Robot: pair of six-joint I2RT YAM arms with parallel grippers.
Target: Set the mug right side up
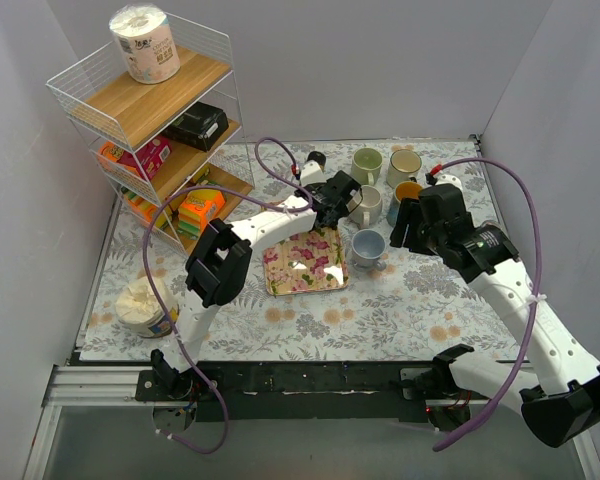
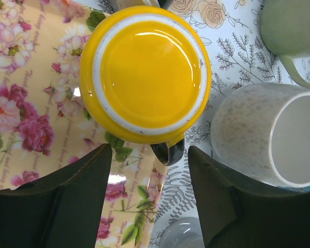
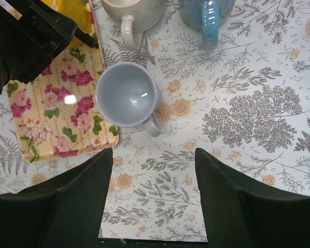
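While the top camera looks down on the flowered desk (image 1: pixel 430 300), the left fingers (image 1: pixel 338 195) hang over the far corner of the floral tray (image 1: pixel 305 265), at about its 1 o'clock, and hide the mug beneath them. The right fingers (image 1: pixel 408 225) hover apart at the tray's 2 o'clock, beside a cluster of upright mugs (image 1: pixel 385 165). From the left wrist, the yellow mug (image 2: pixel 144 72) stands upside down on the tray (image 2: pixel 20 103), base up. A dark glossy loop, seemingly its handle, pokes out at 6 o'clock between the tips of the left fingers (image 2: pixel 72 201). Those fingers stand partly spread, one on each side of the loop, and I cannot tell whether either touches it. A speckled mug (image 2: pixel 258 134) sits at the yellow mug's 4 o'clock, off the tray. From the right wrist, the right fingers (image 3: pixel 57 206) are spread wide over bare desk with nothing between them. A grey-blue mug (image 3: pixel 126 95) stands upright at their 12 o'clock, just beside the tray's edge (image 3: pixel 57 119). A sliver of the yellow mug (image 3: pixel 80 15) shows at 11 o'clock behind the left arm.
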